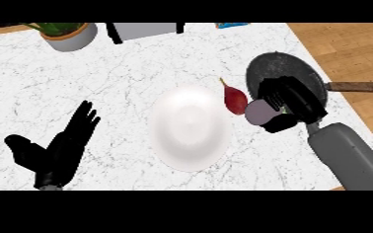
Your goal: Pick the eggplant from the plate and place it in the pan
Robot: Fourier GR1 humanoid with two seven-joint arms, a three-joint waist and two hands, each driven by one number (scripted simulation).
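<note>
The purple eggplant [258,112] is held in my right hand [295,100], whose fingers curl round it and hide most of it; only its rounded end shows. Hand and eggplant sit at the near left rim of the dark round pan [280,68], just right of the white plate [191,128]. The plate lies at the counter's middle with nothing on it. My left hand [62,145] rests open at the lower left, fingers up, well away from the plate.
A dark red fruit [235,100] with a thin stem lies against the plate's upper right edge, close to the eggplant. The pan's wooden handle [351,86] points right. A potted plant [69,34] and a grey object [146,30] stand at the back.
</note>
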